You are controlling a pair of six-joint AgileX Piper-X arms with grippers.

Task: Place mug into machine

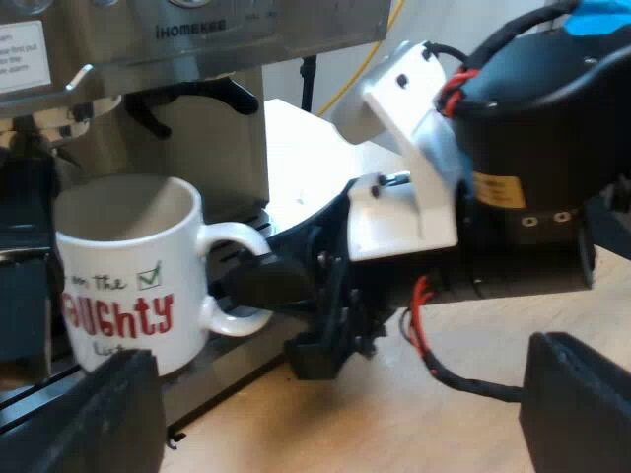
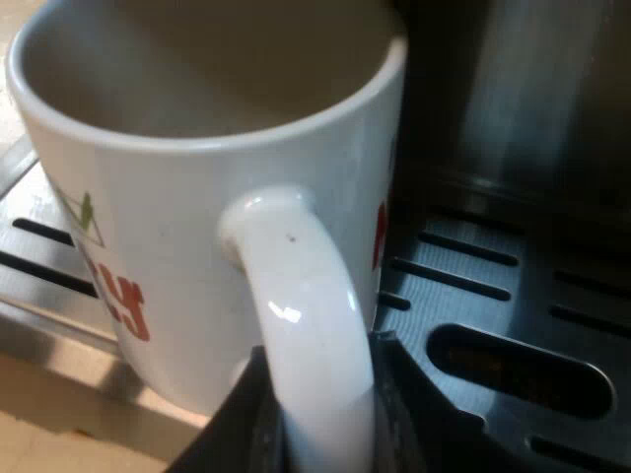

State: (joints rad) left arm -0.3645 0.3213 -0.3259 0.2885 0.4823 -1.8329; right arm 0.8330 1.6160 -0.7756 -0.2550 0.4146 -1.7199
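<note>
**Item:** mug (image 1: 128, 266), white w/ red lettering, upright on drip tray (image 2: 493, 296) at front of espresso machine (image 1: 197, 39). Base looks close to tray's outer edge. Whether it's fully seated: cannot confirm.

**R claw** (image 2: 320, 419): closed on mug handle (image 2: 301, 296), one finger each side, gripping low on the loop.

**L claw** (image 1: 345, 394): spread wide, holding nothing, over the wooden surface (image 1: 256, 424) near the machine, apart from the mug.

**Assessment:** placement approx. complete. Step in hand, by my reading, is settle and release.

**Recs:**
- Ease mug a bit further in so base sits well inside tray edge.
- Check base is flat on grate before letting go.
- Open fingers slowly and evenly, so neither drags the handle and twists the mug.
- Back out along the handle's line, not sideways.

**Risk:** finger snags handle on withdrawal and mug tips off tray edge.
</note>
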